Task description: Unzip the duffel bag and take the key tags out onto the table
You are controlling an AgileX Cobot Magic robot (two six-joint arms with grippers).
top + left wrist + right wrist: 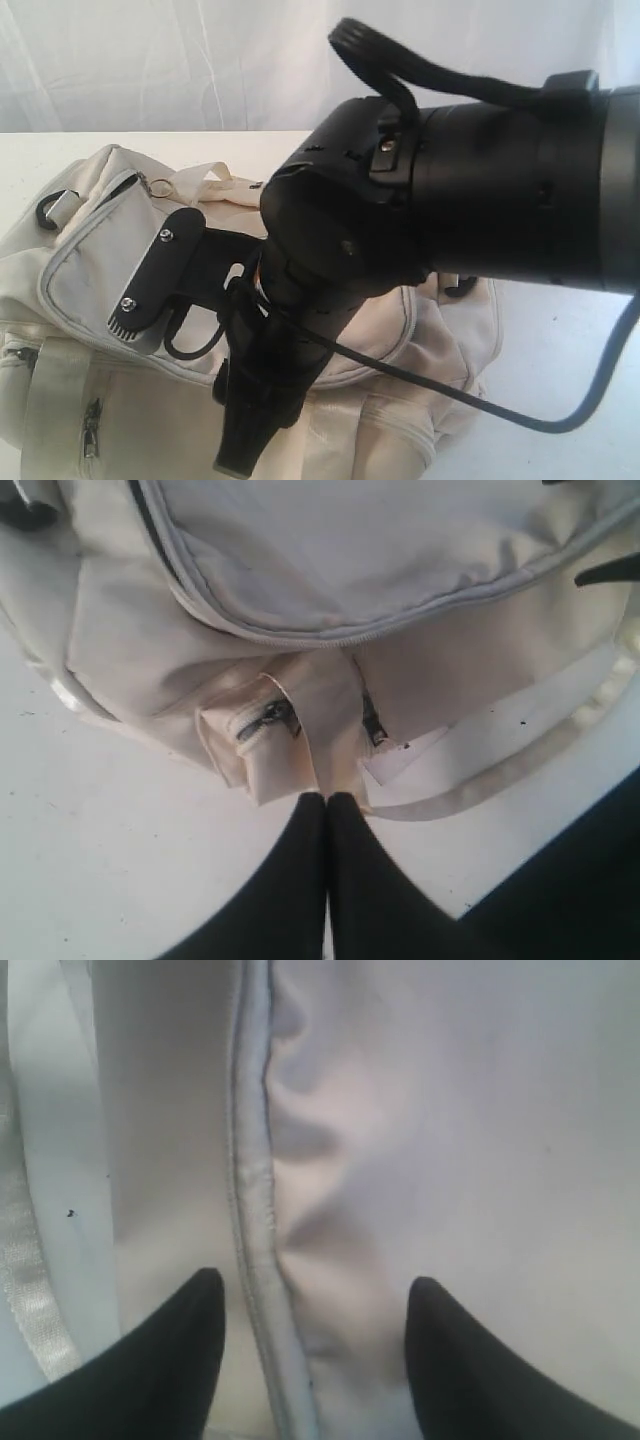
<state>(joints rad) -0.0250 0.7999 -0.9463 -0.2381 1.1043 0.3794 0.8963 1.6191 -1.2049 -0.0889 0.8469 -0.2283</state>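
The cream-white duffel bag (100,250) lies on the white table (570,350), its main zipper undone. My left gripper (327,800) is shut on nothing, high above the bag's edge and a fabric strip (325,730) that runs between two small zipper pulls (268,718). My right gripper (185,385) hovers open just over the top of the bag. Its two black fingertips (170,1350) straddle the light grey edge of the unzipped flap. The key tags are hidden from every view.
The right arm's black body (450,200) and its cable fill much of the exterior view and hide the bag's middle. A loose white webbing strap (500,775) lies on the table (120,860) beside the bag. A white backdrop hangs behind.
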